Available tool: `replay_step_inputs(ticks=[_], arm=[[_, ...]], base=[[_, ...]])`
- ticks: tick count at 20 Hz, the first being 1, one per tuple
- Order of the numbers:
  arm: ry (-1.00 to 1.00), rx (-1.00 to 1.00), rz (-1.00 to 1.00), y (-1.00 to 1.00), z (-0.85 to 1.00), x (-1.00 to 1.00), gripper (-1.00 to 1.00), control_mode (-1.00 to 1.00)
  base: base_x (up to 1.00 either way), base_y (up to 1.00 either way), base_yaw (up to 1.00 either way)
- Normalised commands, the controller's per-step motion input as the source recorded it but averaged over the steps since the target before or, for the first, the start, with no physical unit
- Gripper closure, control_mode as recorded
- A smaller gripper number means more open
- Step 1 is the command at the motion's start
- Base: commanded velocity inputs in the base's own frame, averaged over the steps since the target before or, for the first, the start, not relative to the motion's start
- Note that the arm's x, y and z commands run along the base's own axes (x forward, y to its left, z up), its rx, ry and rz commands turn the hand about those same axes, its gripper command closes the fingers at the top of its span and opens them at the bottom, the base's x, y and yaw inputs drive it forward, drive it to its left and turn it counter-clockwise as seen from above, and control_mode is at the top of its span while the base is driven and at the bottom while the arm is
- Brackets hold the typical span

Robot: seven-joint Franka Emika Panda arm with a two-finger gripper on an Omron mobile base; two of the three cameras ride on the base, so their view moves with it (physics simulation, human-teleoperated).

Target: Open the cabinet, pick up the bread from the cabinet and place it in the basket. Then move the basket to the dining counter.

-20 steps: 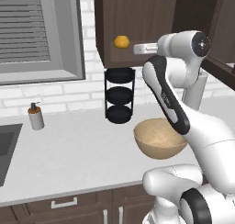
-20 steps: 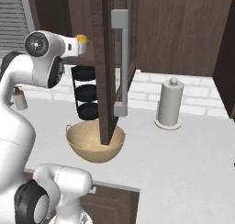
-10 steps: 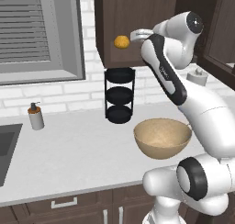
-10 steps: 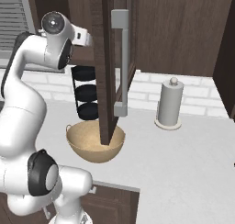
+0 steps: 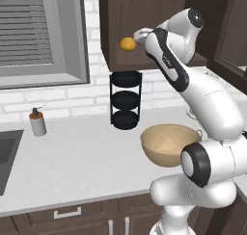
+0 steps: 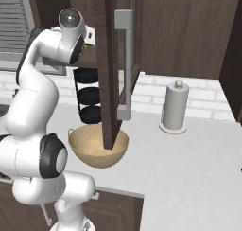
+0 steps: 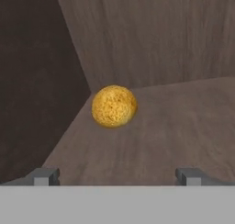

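1. The cabinet (image 6: 106, 59) door stands open, swung out toward the right base view camera. Its long silver bar handle (image 6: 124, 64) faces that view.
2. The bread (image 5: 127, 44) sits on the cabinet's shelf, near the inner corner where the side wall meets the back wall. In the hand view the bread (image 7: 114, 106) lies ahead of the finger tips, slightly left of centre between them.
3. The gripper (image 7: 117, 176) is spread wide. Its two tips (image 7: 43, 176) stand at opposite sides of the frame bottom and hold nothing. No part of the gripper touches the bread.
4. In the left base view the gripper (image 5: 141, 35) is just beside the bread, on its right, at shelf height.
5. Change from one second ago: the arm has swung its upper link up and toward the cabinet, and the hand has closed most of the gap to the bread. The bread itself has not moved.
6. The basket (image 5: 169, 143) rests on the grey counter (image 5: 72, 166) below the cabinet, unchanged in position. The black three-tier rack (image 5: 125, 99) stands behind it, against the wall.
7. In the right base view the door's lower edge hangs in front of the basket (image 6: 98, 146).
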Motion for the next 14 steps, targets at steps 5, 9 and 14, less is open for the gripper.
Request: replay_step_inputs(ticks=[5, 9, 14], arm=[[0.08, 0.00, 0.00, 0.11, -0.05, 0.33, -1.00, -1.00], [0.00, 0.04, 0.01, 0.19, 0.00, 0.24, -1.00, -1.00], [0.00, 0.04, 0.01, 0.15, -0.17, 0.25, -1.00, -1.00]], base=[[0.00, 0.00, 0.00], [0.00, 0.00, 0.00], [0.00, 0.00, 0.00]])
